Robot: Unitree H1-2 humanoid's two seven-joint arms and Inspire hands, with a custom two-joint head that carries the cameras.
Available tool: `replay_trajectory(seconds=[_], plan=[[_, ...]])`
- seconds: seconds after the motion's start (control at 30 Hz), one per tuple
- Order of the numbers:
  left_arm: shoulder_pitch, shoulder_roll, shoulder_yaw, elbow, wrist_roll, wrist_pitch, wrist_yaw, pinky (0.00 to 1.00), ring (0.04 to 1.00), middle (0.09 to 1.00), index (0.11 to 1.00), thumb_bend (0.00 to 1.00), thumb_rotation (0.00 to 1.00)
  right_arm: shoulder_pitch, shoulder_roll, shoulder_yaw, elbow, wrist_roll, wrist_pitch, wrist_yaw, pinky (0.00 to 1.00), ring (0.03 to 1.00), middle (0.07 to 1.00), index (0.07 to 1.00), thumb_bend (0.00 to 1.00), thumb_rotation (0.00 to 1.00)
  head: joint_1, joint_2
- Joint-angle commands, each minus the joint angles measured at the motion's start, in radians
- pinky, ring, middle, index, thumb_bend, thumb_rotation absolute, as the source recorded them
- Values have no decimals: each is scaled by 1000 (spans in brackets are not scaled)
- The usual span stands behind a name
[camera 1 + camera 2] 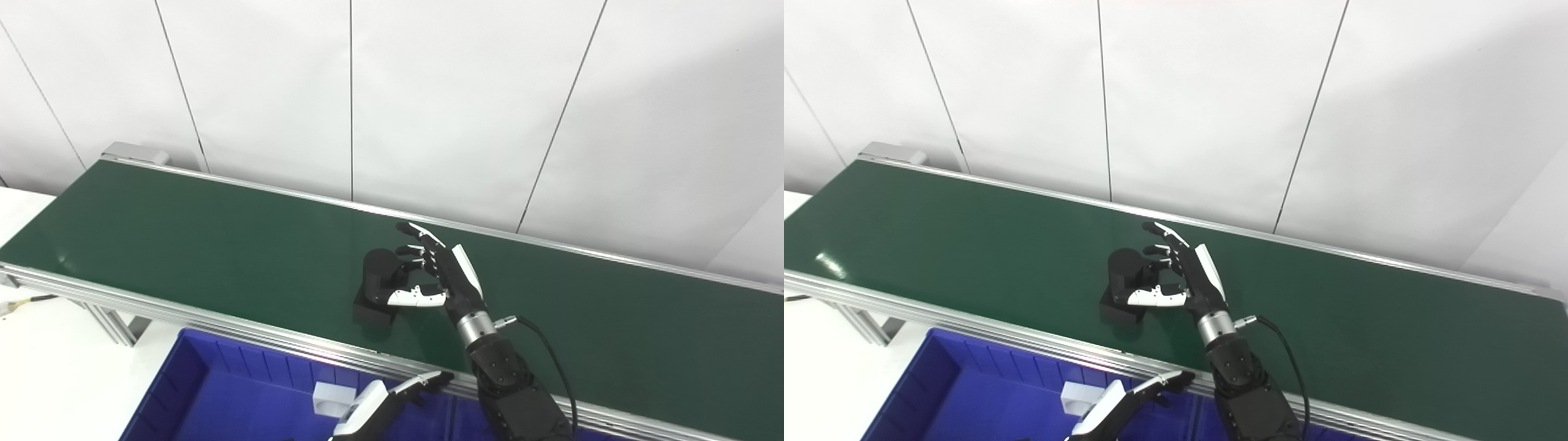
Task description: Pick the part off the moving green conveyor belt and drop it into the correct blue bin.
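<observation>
Black part (376,288) on green conveyor belt (184,239), right hand (444,272) fingers spread beside it, left hand (392,398) extended flat over blue bin (202,380), white block (324,398) inside.

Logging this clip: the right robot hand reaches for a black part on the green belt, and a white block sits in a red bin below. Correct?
One detail is wrong: the bin is blue, not red, as the left eye view shows. The right robot hand does reach for the black part on the green belt, and the white block sits in that bin.
</observation>
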Motion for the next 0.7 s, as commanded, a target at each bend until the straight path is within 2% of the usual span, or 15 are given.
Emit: replay_trajectory(seconds=[0.0,0.27,0.4,0.5,0.57,0.67], plan=[[-9,3,1,-28,4,-39,16,714,817,875,869,1000,145,-43,15,2,-15,3,-45,-11,640,774,901,856,1000,230,0,1],[-13,2,-2,-25,3,-39,18,707,812,875,871,1000,152,-38,11,7,-20,2,-45,-19,646,771,892,850,1000,230,-1,1],[-12,2,0,-27,6,-39,18,710,812,872,869,1000,157,-37,8,19,-17,-20,-45,-48,642,766,883,844,1000,223,-3,6],[-11,2,1,-29,11,-39,21,709,810,869,866,1000,169,-33,9,24,-14,-35,-45,-79,641,759,873,833,1000,180,-3,7],[-10,2,3,-32,6,-39,15,710,812,870,867,1000,174,-28,14,20,-13,-43,-45,-111,647,747,855,817,981,98,-2,7],[-8,3,6,-35,6,-39,12,709,813,871,868,1000,174,-22,21,17,-6,-53,-45,-166,598,679,780,766,930,10,-4,9]])
